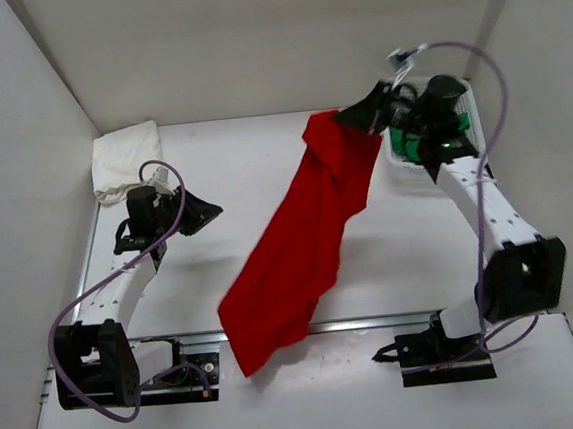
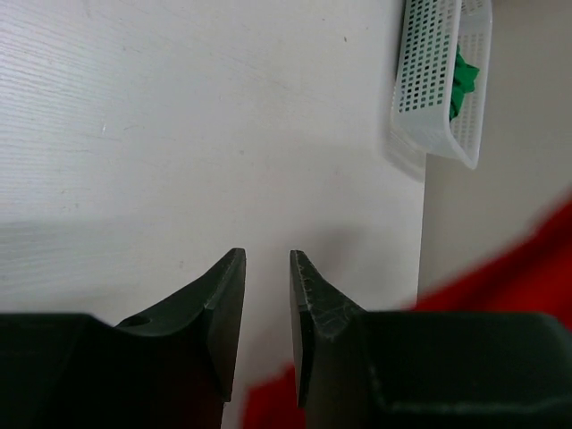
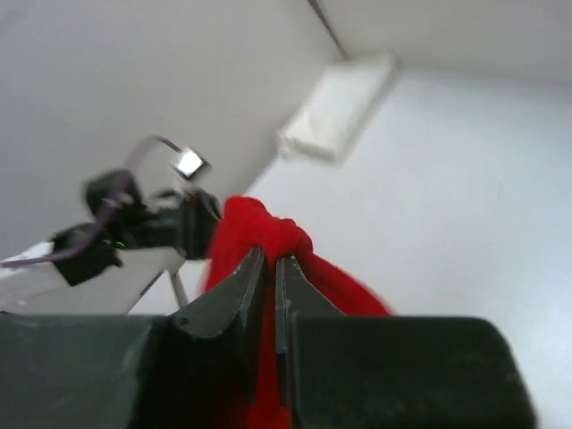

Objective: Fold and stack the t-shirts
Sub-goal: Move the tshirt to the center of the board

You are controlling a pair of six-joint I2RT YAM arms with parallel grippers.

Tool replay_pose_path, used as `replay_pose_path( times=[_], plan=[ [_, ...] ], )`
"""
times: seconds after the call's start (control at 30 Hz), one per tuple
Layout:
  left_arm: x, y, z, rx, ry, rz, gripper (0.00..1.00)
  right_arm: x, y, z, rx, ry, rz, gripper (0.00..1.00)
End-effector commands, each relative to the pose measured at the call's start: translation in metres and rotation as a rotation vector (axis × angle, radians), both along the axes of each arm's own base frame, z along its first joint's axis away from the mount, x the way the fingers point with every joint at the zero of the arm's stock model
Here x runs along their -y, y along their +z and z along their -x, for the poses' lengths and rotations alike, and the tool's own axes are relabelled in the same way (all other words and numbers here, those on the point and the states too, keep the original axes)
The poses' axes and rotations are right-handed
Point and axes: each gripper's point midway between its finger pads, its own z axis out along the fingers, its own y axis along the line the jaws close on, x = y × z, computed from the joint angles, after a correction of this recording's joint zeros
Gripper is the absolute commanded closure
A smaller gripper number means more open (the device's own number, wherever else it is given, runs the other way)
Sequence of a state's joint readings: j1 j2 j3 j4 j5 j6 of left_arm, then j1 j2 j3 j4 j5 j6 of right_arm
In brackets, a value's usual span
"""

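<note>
Fabric is dominating the overhead view: the right gripper (image 1: 373,115) is holding the red t-shirt (image 1: 304,243) up by one bunched end at the far right. The rest is hanging in a long twisted drape toward the near edge of the table (image 1: 232,159), and I can't tell whether its lower end is touching down. The white t-shirt (image 1: 126,160) is lying as a compact bundle in the far left corner, looking to me like the one finished piece. The green t-shirt (image 1: 416,148) is sitting in the basket (image 1: 400,169) behind the right arm. The left gripper (image 1: 204,212) is hovering over the left side of the table, apart from the red cloth and carrying nothing. Over on the left wrist camera, its fingers (image 2: 223,304) are standing slightly apart with bare table (image 2: 179,134) and, low down, some blurred red cloth showing between them. The basket (image 2: 429,89) is showing at upper right with green (image 2: 463,76) inside, and a blur of red (image 2: 518,268) is crossing the lower right. On the right wrist camera, the fingers (image 3: 228,299) are pressing together on a knot of red fabric (image 3: 259,223), pinching it tight, with the white bundle (image 3: 340,107) sitting in the far corner. So I'm reckoning one shirt of three done. The red one is needing spreading, folding and stacking, and the green one is waiting its turn.
</note>
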State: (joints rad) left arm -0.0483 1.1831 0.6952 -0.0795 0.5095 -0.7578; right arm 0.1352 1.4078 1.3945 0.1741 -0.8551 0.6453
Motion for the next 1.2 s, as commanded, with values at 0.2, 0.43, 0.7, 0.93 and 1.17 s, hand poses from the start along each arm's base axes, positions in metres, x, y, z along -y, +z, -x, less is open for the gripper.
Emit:
replay_pose_path(
  times=[0.2,0.43,0.7,0.93,1.17],
  plan=[
    [0.01,-0.012,0.007,0.011,-0.023,-0.149,0.65,-0.089,-0.171,-0.122,-0.367,-0.033,0.298,1.0],
    [0.091,-0.019,0.047,0.074,-0.247,-0.353,0.64,-0.095,-0.162,-0.149,-0.37,-0.144,0.45,0.75],
    [0.141,-0.069,0.084,-0.029,-0.437,-0.382,0.59,-0.01,-0.183,-0.094,-0.401,-0.362,0.451,0.57],
    [0.196,-0.061,0.098,0.015,-0.58,-0.376,0.52,0.031,-0.306,0.013,-0.629,-0.428,0.503,0.73],
    [0.261,-0.059,0.131,0.081,-0.769,-0.445,0.49,0.083,-0.354,0.094,-0.738,-0.601,0.372,0.68]
  ],
)
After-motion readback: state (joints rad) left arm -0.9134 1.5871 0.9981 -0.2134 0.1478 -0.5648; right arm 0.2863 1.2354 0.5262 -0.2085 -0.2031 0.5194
